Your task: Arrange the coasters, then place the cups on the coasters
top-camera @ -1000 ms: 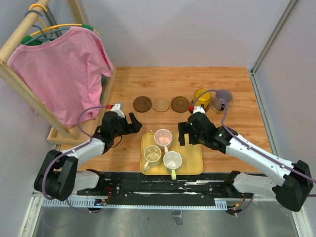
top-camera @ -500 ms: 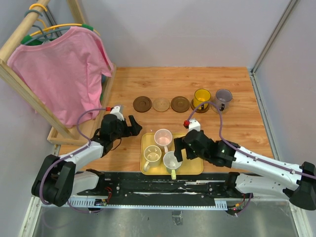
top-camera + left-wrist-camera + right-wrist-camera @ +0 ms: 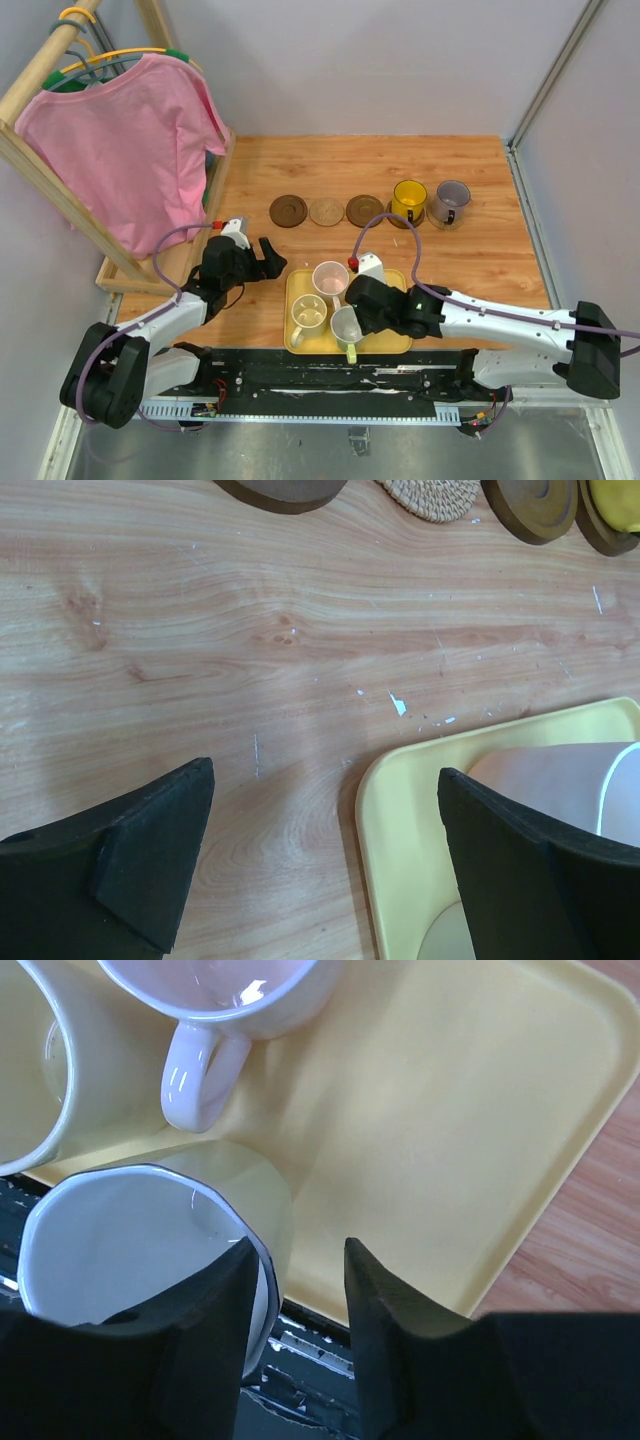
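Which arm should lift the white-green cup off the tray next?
Right. The right gripper is down at the white-green cup, its fingers straddling the cup's wall on the yellow tray. The left gripper hangs open over the wooden table at the tray's left edge.
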Robot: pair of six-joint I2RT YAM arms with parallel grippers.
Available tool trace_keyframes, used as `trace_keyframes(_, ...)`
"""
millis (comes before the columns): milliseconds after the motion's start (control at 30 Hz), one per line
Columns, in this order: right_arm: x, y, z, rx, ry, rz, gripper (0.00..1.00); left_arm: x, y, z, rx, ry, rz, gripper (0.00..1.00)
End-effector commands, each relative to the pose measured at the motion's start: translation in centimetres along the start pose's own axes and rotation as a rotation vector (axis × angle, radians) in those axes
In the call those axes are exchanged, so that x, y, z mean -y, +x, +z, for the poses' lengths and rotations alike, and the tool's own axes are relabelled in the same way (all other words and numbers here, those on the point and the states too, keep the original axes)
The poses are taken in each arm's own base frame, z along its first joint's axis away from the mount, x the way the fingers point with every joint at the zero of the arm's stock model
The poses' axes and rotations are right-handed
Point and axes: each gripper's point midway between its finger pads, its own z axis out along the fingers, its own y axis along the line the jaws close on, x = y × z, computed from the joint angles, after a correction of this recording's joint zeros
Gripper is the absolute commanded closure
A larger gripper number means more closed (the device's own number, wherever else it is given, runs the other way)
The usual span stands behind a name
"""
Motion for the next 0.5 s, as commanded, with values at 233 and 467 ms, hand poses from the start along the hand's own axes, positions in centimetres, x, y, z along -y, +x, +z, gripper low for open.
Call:
trace_keyframes(233, 1.9, -2.2, -1.6, 0.044, 0.162, -0.051, 0.99, 0.4, 0.2, -0.2, 0.015, 0.023, -0.004, 0.03)
trace_keyframes(467, 4.4, -3.7, -2.5, 0.104, 0.295, -0.092, 0.99, 0.4, 0.2, 0.1, 0.012, 0.022, -0.006, 0.03)
